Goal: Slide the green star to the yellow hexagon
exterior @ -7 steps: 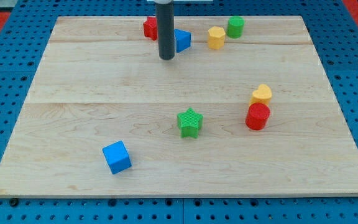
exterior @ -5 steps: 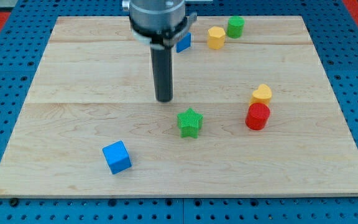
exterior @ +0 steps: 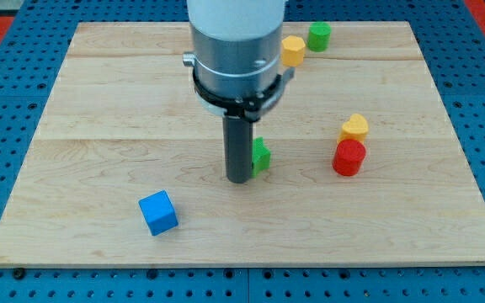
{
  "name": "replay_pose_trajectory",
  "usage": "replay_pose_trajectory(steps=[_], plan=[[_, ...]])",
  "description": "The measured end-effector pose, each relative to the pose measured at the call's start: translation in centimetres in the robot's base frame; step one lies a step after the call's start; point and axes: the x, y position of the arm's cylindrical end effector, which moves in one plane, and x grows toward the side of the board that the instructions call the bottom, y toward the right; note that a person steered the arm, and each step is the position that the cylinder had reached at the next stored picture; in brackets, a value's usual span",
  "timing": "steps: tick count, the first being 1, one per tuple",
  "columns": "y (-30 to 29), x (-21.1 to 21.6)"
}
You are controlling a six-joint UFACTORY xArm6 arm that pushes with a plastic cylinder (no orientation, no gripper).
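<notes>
Rod down at the green star, near the middle of the board.

Camera view: my tip [exterior: 240, 178] sits just at the view's left of the green star [exterior: 261, 156], whose left half the rod hides, so I cannot tell which way its points face or whether they touch. There is no jaw to open or close. The yellow hexagon [exterior: 292, 50] lies by the top edge beside a green cylinder [exterior: 318, 35]; a yellow block [exterior: 354, 128] touches a red cylinder [exterior: 349, 157] toward the right edge; a blue cube [exterior: 158, 212] sits near the bottom-left corner.
</notes>
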Motion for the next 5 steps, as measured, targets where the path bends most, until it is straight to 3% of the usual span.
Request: replay_pose_trajectory(steps=[2,5], plan=[[0.1,-6.2],[3.4,-0.2]])
